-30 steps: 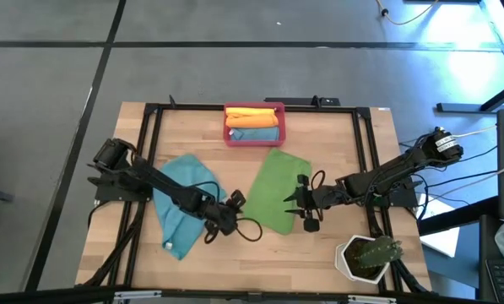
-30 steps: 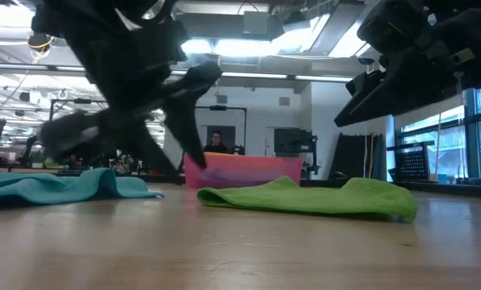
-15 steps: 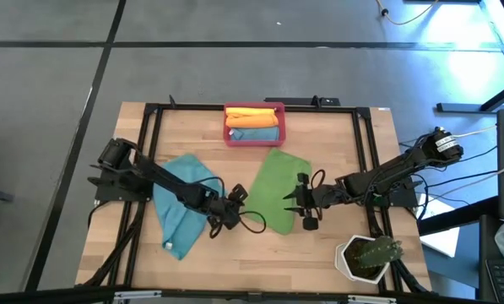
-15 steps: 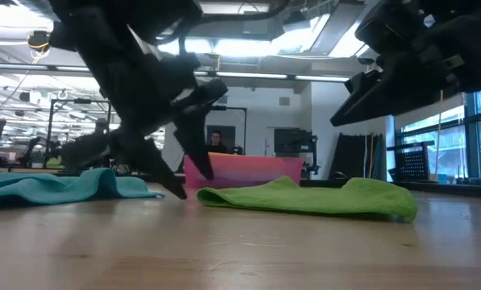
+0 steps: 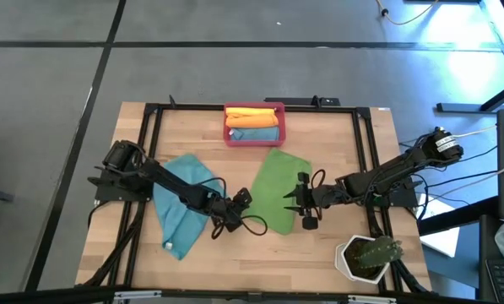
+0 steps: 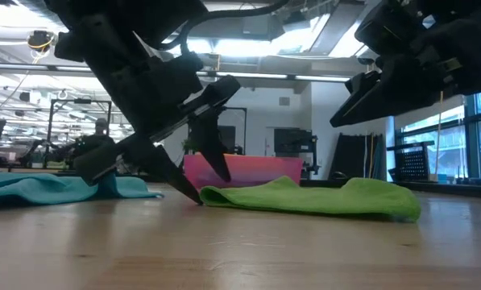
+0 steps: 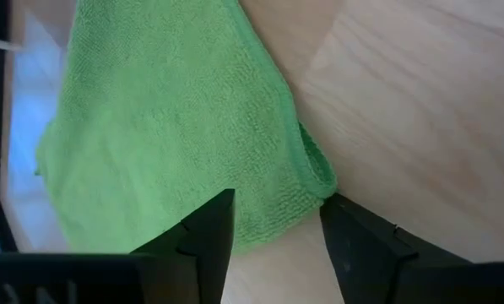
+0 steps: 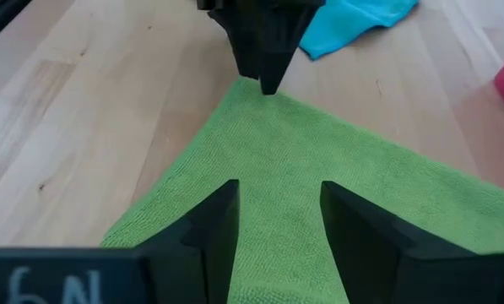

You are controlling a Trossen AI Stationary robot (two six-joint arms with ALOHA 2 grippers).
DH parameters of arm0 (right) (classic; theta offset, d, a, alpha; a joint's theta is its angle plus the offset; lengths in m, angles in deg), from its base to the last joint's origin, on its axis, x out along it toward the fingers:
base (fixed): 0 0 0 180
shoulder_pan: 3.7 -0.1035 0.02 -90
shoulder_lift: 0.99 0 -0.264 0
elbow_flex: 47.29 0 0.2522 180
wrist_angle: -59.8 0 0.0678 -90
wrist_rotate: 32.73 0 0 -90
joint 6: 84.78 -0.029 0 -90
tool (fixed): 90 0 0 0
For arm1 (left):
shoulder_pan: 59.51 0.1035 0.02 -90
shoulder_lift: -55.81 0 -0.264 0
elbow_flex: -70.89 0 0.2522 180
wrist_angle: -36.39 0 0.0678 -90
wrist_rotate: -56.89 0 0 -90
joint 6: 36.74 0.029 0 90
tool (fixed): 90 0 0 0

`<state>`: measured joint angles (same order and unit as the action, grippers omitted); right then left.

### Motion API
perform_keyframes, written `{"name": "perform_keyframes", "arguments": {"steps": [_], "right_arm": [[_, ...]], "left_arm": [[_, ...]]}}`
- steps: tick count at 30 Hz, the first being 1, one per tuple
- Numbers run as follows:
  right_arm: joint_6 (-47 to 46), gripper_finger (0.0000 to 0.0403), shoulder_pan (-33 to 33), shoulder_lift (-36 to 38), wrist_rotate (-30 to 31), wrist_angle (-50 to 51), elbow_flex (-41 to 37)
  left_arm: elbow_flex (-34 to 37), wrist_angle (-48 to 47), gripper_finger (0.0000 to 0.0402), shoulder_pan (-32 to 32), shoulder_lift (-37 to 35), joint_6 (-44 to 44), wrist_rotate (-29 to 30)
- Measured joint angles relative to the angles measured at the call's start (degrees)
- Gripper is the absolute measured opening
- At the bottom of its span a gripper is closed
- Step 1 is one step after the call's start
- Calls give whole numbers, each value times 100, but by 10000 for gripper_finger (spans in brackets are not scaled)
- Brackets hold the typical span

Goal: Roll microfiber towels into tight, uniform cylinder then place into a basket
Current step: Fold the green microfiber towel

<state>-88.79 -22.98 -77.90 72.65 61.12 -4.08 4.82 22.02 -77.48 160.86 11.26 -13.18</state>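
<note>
The left gripper (image 5: 242, 199) has slid rightward off the teal towel (image 5: 182, 203) and now sits low at the left corner of the green towel (image 5: 276, 191), its fingers spread apart with one tip touching the surface beside the cloth's edge (nothing is pinched between them yet). To me that looks like the start of work on the green one: a corner pinch before any rolling. The right gripper (image 5: 299, 201) hovers over the green towel's right side, fingers apart and empty, as it did a second ago.

The green towel lies flat mid-surface, the teal one rumpled to its left. The basket (image 5: 254, 138) stands at the far edge with an orange roll (image 5: 253, 116) and a bluish roll (image 5: 255, 133) already inside.

From low down the basket is only partly hidden behind the left arm and the green cloth. Whether the left fingertips actually touch the fabric I cannot tell. The potted plant (image 5: 367, 256) at the near right corner plays no part.
</note>
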Motion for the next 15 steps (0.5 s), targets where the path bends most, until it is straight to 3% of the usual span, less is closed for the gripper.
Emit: {"name": "perform_keyframes", "arguments": {"steps": [7,15], "right_arm": [[1,168,0,0,2,2,0],[3,168,0,0,-9,16,0]], "left_arm": [[-3,10,149,55,61,49,-127],[-15,22,76,65,211,32,-236]]}}
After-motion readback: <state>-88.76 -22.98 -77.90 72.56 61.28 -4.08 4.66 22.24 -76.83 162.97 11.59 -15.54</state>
